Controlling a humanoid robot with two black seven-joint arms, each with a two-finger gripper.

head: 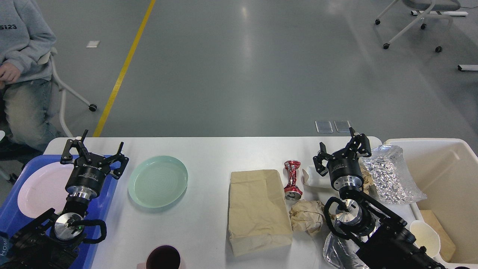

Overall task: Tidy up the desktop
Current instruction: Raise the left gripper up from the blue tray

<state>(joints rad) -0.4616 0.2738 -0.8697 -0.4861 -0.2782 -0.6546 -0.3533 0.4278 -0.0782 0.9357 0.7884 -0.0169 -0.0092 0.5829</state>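
At the far left, the seated person's grey sweatshirt bears the digits "5123". Print on the crushed red can and the left arm's wrist is too small to read.

Plate left of paper bag on desktop; crushed can right of bag.

The desktop is a broad, smooth white tabletop with rounded far corners, lying flat across the lower view, its far edge against the grey floor
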